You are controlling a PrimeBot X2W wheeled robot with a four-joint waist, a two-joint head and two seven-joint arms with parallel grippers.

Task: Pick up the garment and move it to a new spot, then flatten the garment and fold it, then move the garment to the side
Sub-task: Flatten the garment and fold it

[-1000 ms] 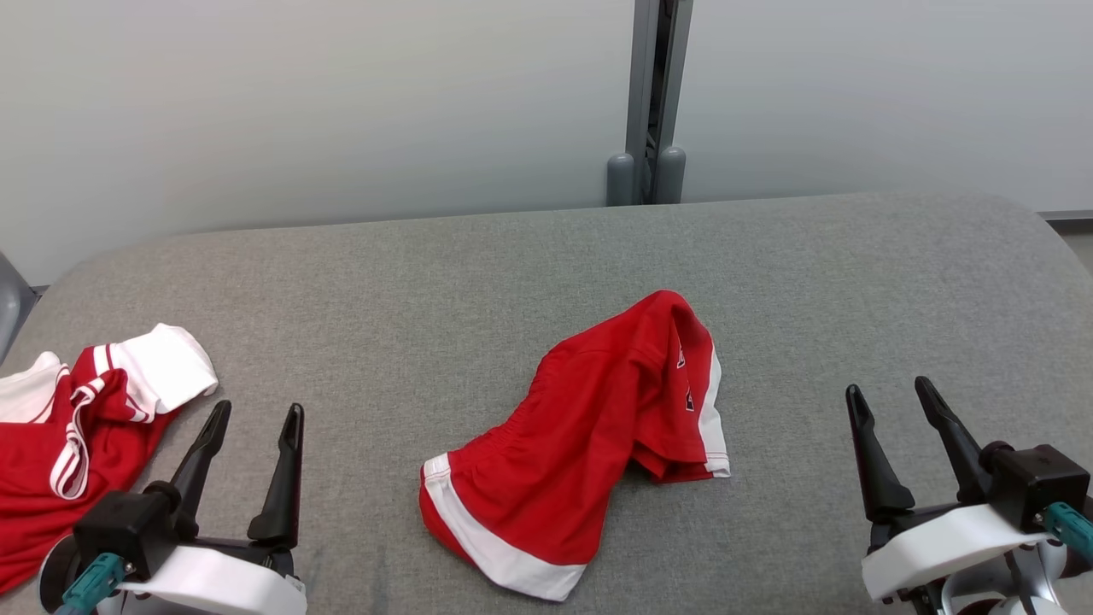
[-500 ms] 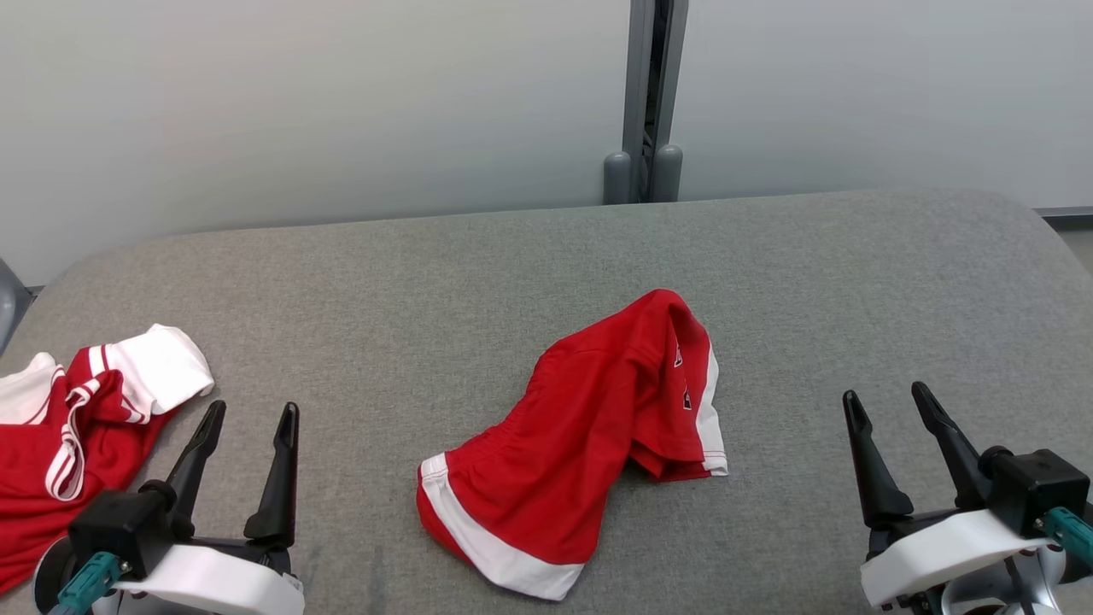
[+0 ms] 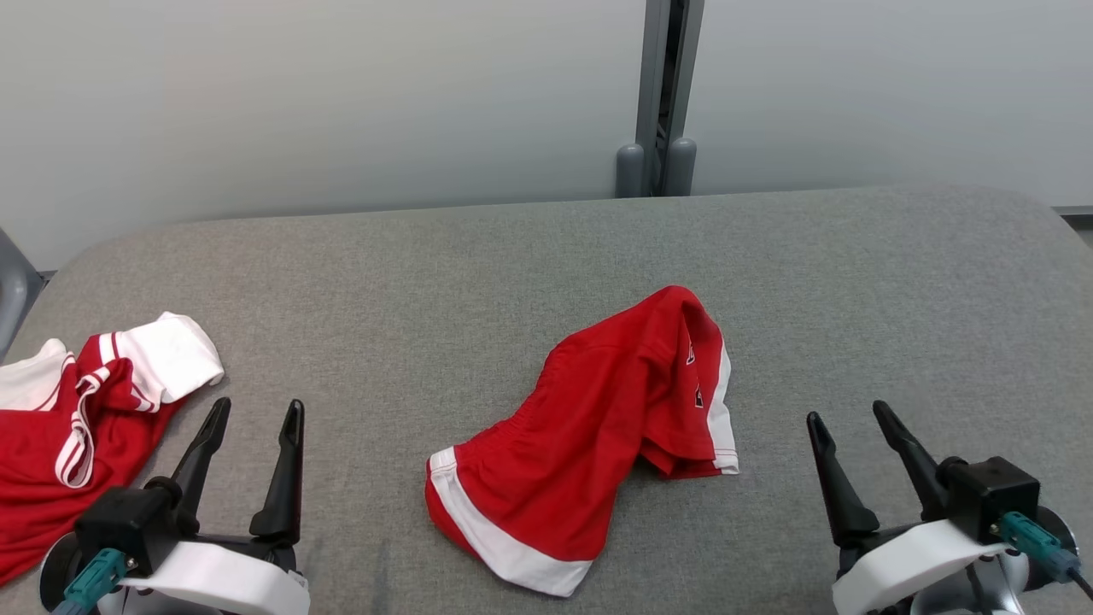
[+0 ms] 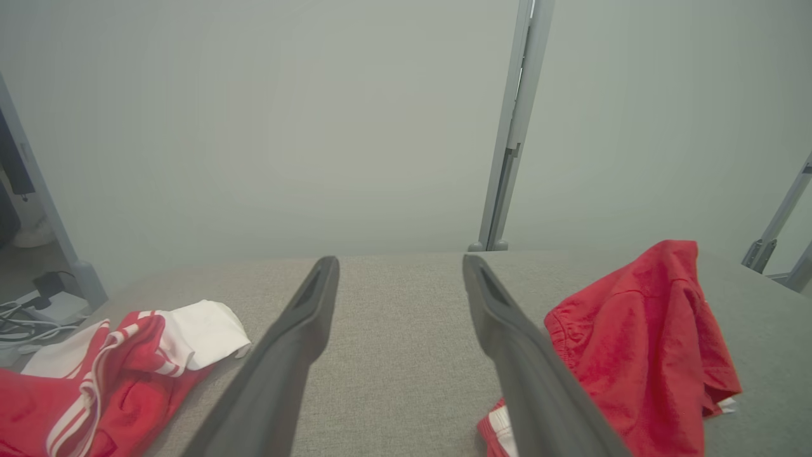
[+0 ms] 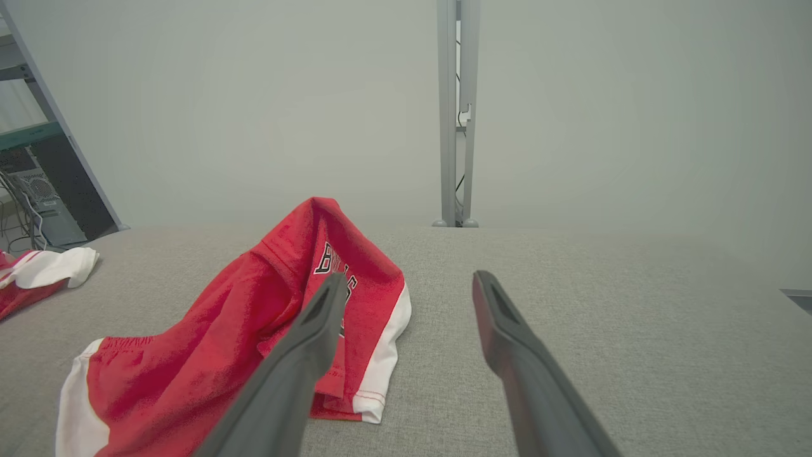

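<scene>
We see the shirt (image 3: 43,461) lying crumpled at the left edge of the grey table (image 3: 427,282), partly cut off by the border of the head view. Its body is red, and a white sleeve (image 3: 171,359) with striped trim lies toward the table's middle. Just to its right is the left end effector (image 3: 260,406), its two fingers spread wide and holding nothing, with a gap between it and the cloth. Red shorts (image 3: 589,436) with white bands lie bunched at the table's centre, well apart from the shirt; the right wrist view shows black lettering on them. The right end effector (image 3: 845,411) is to the right of the shorts, also spread wide and empty. Behind the table is a pale wall with a grey post (image 3: 659,85).
</scene>
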